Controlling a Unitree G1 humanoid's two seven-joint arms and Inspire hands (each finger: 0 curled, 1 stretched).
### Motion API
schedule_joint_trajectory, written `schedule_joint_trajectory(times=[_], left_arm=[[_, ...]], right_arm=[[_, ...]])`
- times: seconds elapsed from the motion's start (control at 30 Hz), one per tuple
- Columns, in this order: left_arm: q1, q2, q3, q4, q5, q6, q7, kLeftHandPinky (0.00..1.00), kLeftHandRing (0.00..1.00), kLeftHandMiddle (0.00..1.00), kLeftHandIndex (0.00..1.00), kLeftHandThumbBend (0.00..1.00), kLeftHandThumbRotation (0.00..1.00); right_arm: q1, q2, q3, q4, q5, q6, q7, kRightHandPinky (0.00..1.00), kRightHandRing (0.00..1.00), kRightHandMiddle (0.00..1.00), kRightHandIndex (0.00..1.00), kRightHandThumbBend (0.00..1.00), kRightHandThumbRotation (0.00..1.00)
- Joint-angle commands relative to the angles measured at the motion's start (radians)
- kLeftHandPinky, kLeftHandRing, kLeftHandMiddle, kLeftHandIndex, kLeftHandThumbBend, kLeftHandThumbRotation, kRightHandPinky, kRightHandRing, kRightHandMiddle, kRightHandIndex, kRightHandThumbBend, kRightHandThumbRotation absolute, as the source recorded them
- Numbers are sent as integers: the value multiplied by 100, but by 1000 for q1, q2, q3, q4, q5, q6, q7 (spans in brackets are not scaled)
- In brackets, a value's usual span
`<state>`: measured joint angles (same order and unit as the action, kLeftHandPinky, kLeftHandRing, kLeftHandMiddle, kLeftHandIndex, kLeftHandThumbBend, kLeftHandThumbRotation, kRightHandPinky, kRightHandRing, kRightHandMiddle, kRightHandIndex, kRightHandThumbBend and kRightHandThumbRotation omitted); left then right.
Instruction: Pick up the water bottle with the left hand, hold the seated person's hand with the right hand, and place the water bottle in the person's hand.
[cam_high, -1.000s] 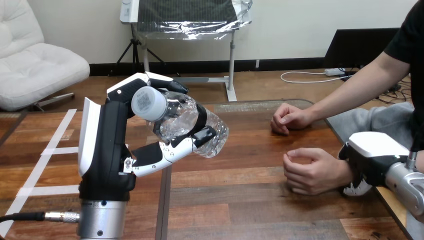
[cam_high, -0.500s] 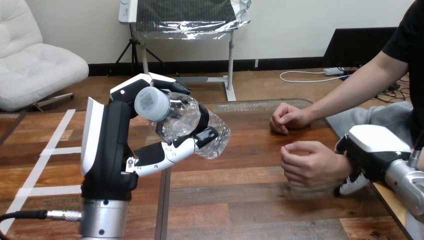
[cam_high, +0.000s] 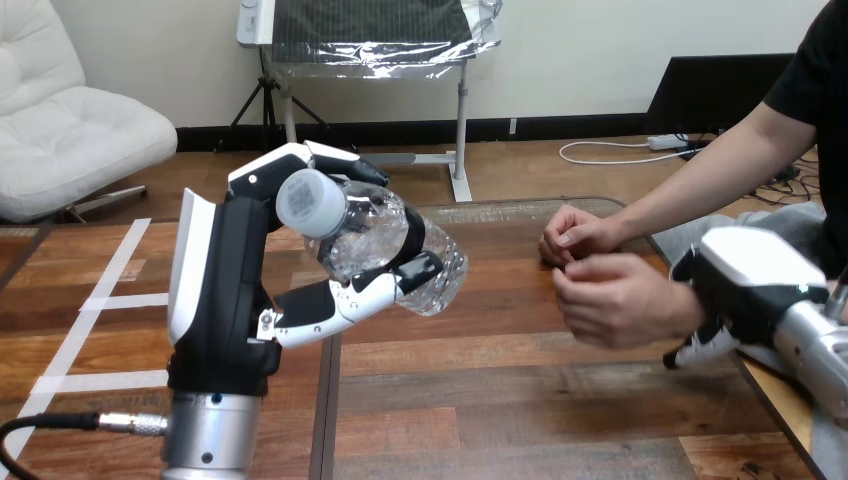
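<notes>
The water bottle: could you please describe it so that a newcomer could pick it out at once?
Over the left half of the wooden table, the robot's left hand is raised. The water bottle lies tilted in its grip. It is the one clear, crinkled plastic thing, its white cap facing the camera.

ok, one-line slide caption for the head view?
Left hand holds the water bottle aloft; right hand sits at the person's wrist.

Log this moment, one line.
left hand: grips water bottle, raised | right hand: at person's near hand, hold unclear | handover: pending
</notes>
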<state>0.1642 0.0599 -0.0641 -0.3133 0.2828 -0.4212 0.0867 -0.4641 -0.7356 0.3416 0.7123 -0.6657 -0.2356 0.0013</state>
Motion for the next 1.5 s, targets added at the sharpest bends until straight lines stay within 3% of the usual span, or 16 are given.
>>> schedule_joint_trajectory(times=[0.0, 0.43, 0.67, 1.1, 1.47], left_arm=[[-84, -13, -7, -12, -8, 1, 2, 38, 40, 44, 49, 62, 0], [-109, -28, -29, -3, 4, 26, 4, 37, 39, 45, 47, 62, 0], [-134, -44, -57, 13, 15, 42, 4, 36, 39, 44, 47, 61, 0], [-161, -59, -88, 32, 15, 62, -6, 36, 39, 44, 47, 59, 0], [-189, -66, -116, 51, 23, 77, -12, 35, 38, 43, 47, 58, 0]], right_arm=[[-47, -22, -48, -91, 22, -24, -10, 12, 19, 27, 31, 75, 0], [-37, -39, -84, -191, 20, 6, 12, 12, 19, 27, 30, 77, 0], [-24, -45, -115, -285, 33, 16, 53, 12, 19, 26, 29, 77, 0], [-12, -46, -136, -383, 19, 55, 74, 10, 16, 24, 30, 79, 0], [-11, -49, -152, -438, 25, 42, 79, 9, 15, 22, 27, 80, 0]])
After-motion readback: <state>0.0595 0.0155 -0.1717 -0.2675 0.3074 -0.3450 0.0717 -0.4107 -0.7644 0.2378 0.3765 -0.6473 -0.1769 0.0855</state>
